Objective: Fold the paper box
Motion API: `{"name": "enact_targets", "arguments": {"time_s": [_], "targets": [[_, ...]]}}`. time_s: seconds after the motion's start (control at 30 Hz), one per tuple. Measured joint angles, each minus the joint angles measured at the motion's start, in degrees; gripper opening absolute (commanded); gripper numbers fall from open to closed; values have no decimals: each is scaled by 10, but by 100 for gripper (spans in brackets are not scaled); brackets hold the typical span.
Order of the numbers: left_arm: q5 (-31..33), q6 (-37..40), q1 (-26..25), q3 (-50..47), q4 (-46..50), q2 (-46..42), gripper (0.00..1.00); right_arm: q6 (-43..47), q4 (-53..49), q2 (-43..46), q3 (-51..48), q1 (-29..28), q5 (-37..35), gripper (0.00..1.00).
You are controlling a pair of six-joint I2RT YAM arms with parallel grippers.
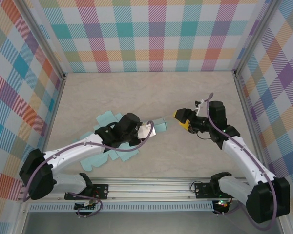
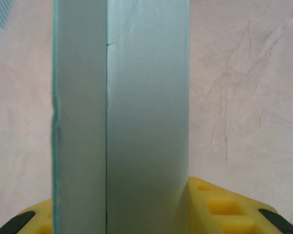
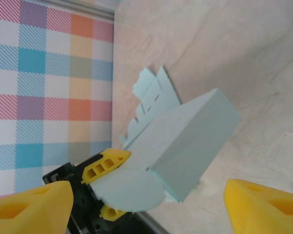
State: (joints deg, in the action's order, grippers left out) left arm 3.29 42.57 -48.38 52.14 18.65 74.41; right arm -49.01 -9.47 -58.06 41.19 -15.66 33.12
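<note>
the light teal paper box [image 1: 106,120] lies partly flat on the marble-look tabletop [image 1: 151,92], a little left of the middle, with its unfolded flaps spread under the left arm. one part of it is raised from the tabletop and folded into a long hollow shape that points toward the right arm. the left claw [image 1: 147,130] is pinching the paper box at this raised part: in the left wrist view the teal panels stand upright between its two yellow fingers [image 2: 219,204], and in the right wrist view one finger sits above a rounded flap and the other below it. the right claw [image 1: 183,120] is spread wide and grips nothing; its yellow fingers [image 3: 31,209] stand far apart at the two lower corners of its own view. it is near the free end of the raised part but apart from it, not touching. checked walls [image 1: 156,29] in many colours stand around the tabletop.
</note>
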Motion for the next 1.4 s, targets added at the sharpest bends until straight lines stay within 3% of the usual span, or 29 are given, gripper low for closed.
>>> {"name": "enact_targets", "arguments": {"time_s": [0.2,0.47,0.57,0.73,1.17,1.4], "targets": [[-55,-26,32,71,86,98,31,76,-65,15,22,0,-46,68],[-129,-42,73,175,145,203,36,168,-87,-49,43,0,-48,66],[-144,-42,77,199,154,226,43,196,-86,-79,45,0,-46,66],[-153,-43,83,222,169,245,62,236,-86,-130,71,0,-47,68],[-143,-40,92,261,188,275,65,296,-85,-210,149,0,-51,67],[-141,-41,96,270,188,282,91,320,-87,-254,181,0,-50,65]]}}
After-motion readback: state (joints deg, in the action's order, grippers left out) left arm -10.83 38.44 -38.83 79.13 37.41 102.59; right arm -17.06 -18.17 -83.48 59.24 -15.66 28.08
